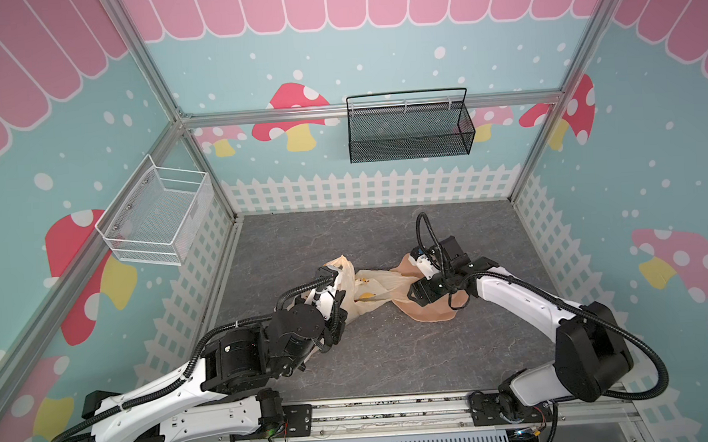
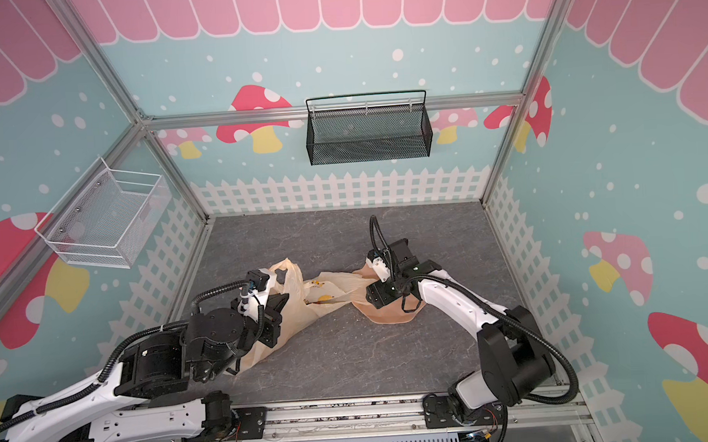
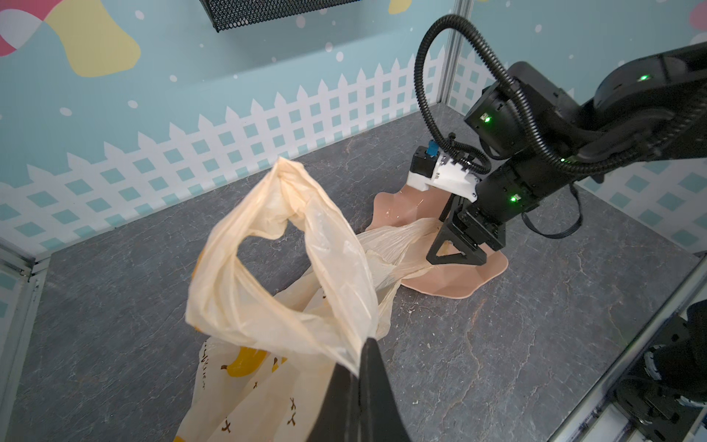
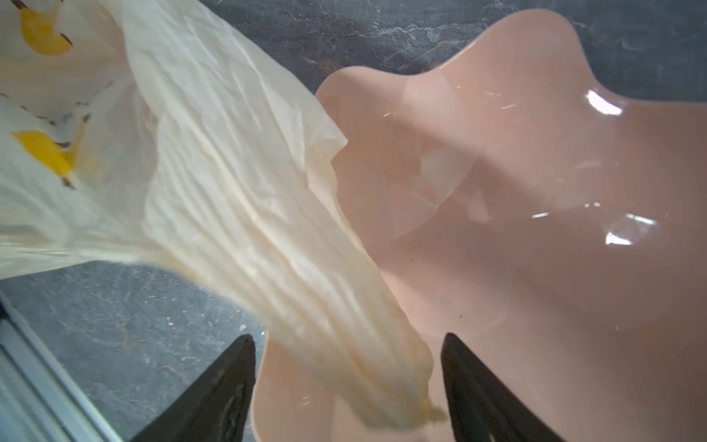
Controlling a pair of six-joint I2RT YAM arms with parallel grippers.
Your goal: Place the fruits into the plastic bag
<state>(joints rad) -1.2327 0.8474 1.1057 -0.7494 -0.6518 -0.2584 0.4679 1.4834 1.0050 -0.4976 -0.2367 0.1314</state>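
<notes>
On the grey desk (image 1: 392, 353), the plastic bag (image 1: 372, 287) is lying crumpled and stretching between the two arms, with one end reaching over the pink wavy-edged plate (image 4: 535, 172). Printed yellow bananas (image 3: 245, 361) are showing on its film. Whether any fruit is sitting inside cannot be told. A black mesh basket (image 1: 410, 131) is hanging on the back wall and a white wire basket (image 1: 156, 215) on the left wall.

The left arm (image 1: 234, 353) is reaching forward high over the desk, its wrist bending toward the bag. The left jaws are pinching fully closed on one handle loop (image 3: 333, 245), holding it raised and gaping. The right arm (image 1: 522, 296) is bending in from the right, its wrist tipping down above the plate. The right jaws are standing wide apart, with the bag's bunched far strand running between them, not pinched.
</notes>
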